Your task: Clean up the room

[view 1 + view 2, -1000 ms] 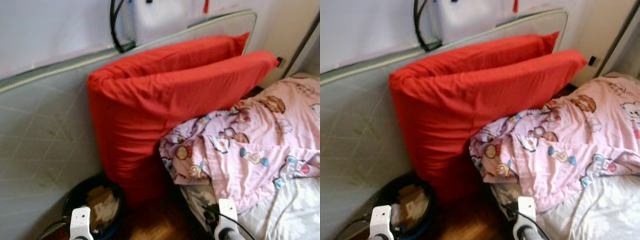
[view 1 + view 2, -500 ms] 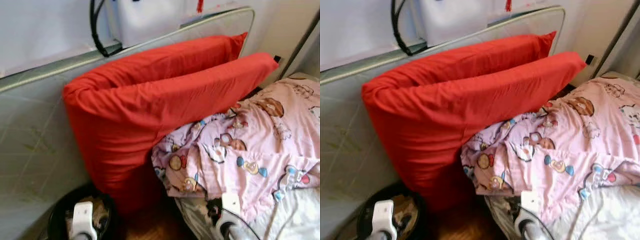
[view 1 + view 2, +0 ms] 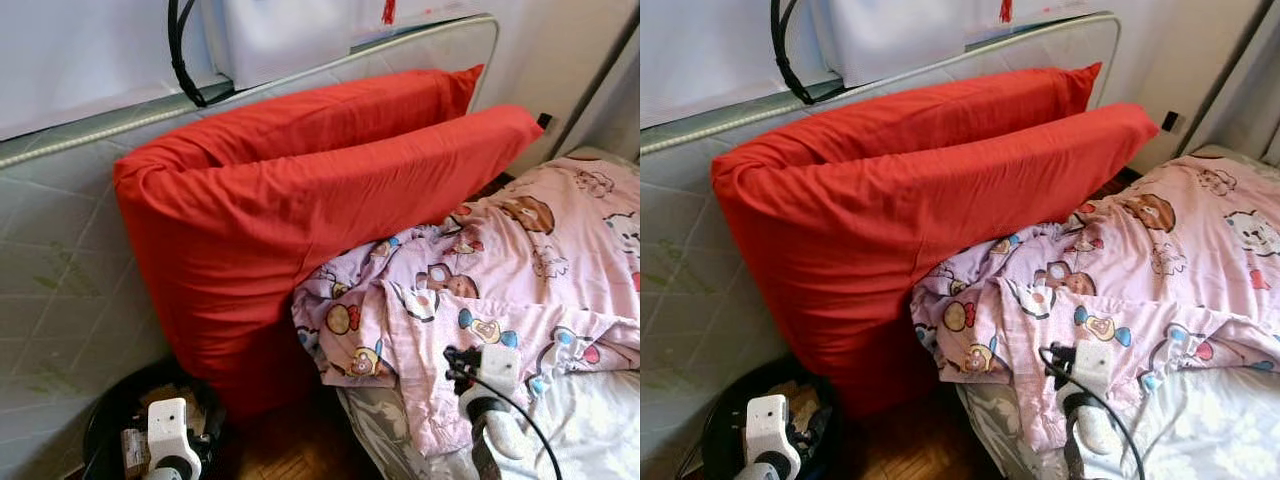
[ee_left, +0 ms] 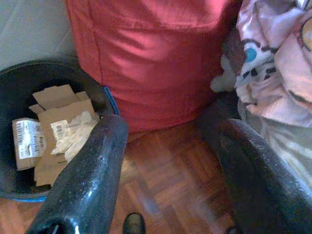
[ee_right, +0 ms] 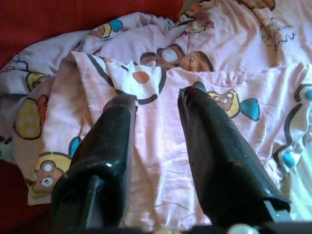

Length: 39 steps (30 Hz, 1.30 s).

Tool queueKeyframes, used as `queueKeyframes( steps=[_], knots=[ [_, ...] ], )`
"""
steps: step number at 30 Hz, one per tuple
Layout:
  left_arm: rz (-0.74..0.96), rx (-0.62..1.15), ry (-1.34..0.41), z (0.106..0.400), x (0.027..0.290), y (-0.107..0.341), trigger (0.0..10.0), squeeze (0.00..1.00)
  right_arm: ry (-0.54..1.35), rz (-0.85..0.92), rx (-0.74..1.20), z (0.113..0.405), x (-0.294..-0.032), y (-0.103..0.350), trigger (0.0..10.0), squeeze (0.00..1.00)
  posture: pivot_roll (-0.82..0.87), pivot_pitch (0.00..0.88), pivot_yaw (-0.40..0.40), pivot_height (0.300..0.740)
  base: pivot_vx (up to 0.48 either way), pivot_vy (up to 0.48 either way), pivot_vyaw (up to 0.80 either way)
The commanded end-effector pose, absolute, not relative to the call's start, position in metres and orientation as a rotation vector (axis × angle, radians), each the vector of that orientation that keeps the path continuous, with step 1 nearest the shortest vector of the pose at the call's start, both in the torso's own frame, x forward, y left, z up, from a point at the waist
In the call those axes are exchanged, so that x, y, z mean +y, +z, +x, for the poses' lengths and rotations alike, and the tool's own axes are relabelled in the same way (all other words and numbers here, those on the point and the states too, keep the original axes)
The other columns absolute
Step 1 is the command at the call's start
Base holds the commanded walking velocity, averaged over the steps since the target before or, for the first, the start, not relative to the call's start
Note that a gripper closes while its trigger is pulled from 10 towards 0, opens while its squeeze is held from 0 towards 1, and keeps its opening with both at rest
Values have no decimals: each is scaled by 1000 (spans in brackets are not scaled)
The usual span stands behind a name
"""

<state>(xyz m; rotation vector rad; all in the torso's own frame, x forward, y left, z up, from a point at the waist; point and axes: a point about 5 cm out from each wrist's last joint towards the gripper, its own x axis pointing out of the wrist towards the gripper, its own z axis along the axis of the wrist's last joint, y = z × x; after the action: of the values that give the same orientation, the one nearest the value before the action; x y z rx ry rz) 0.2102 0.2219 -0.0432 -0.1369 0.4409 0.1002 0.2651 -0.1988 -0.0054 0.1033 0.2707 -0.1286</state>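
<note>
red cushion (image 3: 300,210) propped against upright mattress (image 3: 60,260), blocking the wall side, pink blanket (image 3: 500,290) bunched tight against cushion, narrow strip of wood floor (image 4: 161,170) left open between black bin (image 4: 14,87) and bed edge

A quilted grey mattress (image 3: 60,260) stands on edge against the white wall (image 3: 80,50). Dark parquet floor (image 4: 165,180) runs below, in soft daylight.

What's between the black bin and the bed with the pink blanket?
The big red cushion stands between the black bin and the pink blanket, with bare wood floor in front, seen in the left wrist view.
</note>
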Motion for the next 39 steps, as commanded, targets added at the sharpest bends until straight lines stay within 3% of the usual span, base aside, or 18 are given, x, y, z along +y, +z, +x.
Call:
queueKeyframes(
  steps=[1,8,18,22,28,39],
  knots=[
    [-93,145,42,252,208,10,10000,0,-142,89,287,262,-200,-8,10000,0,-2,103,-38,740,0,0,0],
    [-96,68,36,262,205,24,10000,0,-107,74,258,266,-195,-2,10000,0,3,104,-53,700,0,0,0],
    [-89,73,42,259,208,33,10000,0,-33,105,171,274,-182,10,10000,0,-8,86,-49,700,0,0,0],
    [-90,61,38,261,206,39,10000,0,-25,106,227,274,-178,5,10000,0,-2,73,-41,700,0,0,0],
    [-85,61,37,263,210,43,10000,0,19,137,235,270,-167,2,10000,0,3,80,-32,665,0,0,0],
    [-87,73,34,264,208,46,10000,0,10,148,251,270,-168,0,10000,0,6,102,-29,665,0,0,0]
  ],
)
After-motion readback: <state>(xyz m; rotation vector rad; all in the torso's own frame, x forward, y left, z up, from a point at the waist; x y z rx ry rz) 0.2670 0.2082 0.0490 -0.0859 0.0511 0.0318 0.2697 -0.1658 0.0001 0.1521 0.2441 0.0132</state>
